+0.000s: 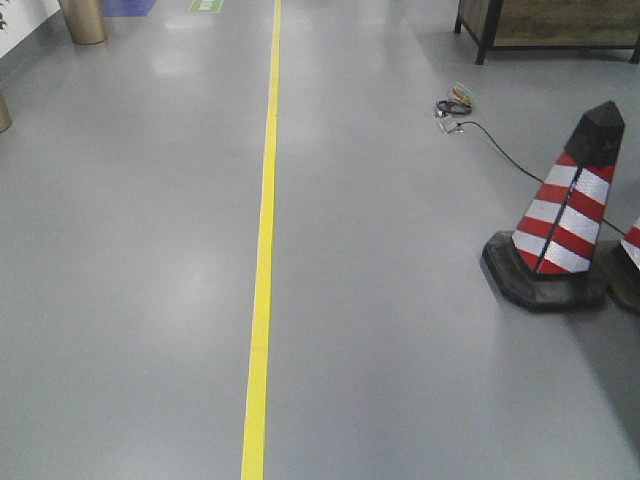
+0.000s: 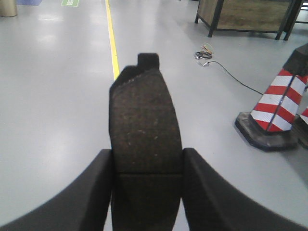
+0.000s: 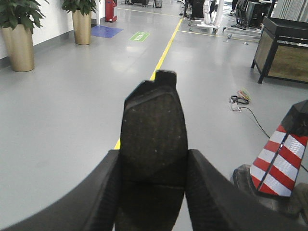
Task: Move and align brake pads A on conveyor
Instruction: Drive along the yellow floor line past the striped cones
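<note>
My left gripper (image 2: 147,166) is shut on a dark grey brake pad (image 2: 144,120), held lengthwise above the grey floor, with its groove across the middle level with the fingertips. In the right wrist view my right gripper (image 3: 153,166) is likewise shut on a second brake pad (image 3: 153,125), its notched end pointing forward. Both pads hang in the air over the floor. The conveyor is out of view in all three views. Neither gripper shows in the front view.
A yellow floor line (image 1: 262,250) runs straight ahead. A red-and-white traffic cone (image 1: 560,215) stands to the right, with a second cone's edge (image 1: 630,265) beside it. A cable (image 1: 490,140) lies on the floor. A dark-framed cabinet (image 1: 545,25) stands far right. Potted plants (image 3: 19,33) stand far left.
</note>
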